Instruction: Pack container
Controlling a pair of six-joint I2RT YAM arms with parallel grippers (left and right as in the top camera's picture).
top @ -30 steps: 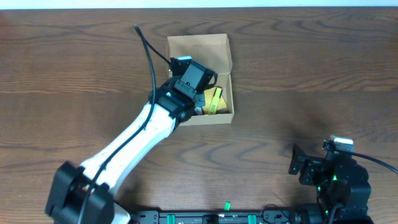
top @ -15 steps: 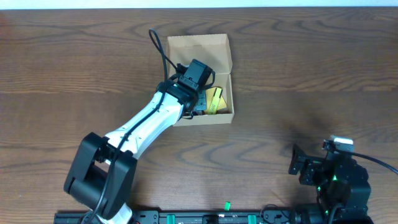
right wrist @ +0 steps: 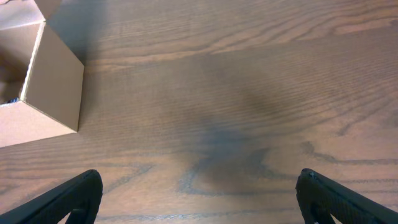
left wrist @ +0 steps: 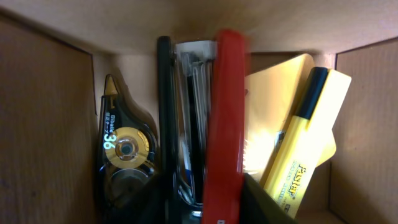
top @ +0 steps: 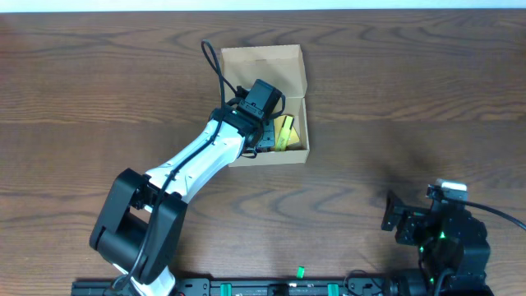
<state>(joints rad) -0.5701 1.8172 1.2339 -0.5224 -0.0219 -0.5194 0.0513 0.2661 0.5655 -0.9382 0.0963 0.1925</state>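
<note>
Container [top: 265, 66] near far edge, bit left of middle. Left gripper [top: 265, 131] buried inside it, fingers hidden, can't tell grip. Red thing [left wrist: 225, 124] blurry, bottom cut off. Right gripper [right wrist: 199, 199] near front-right corner, spread wide, empty.
</note>
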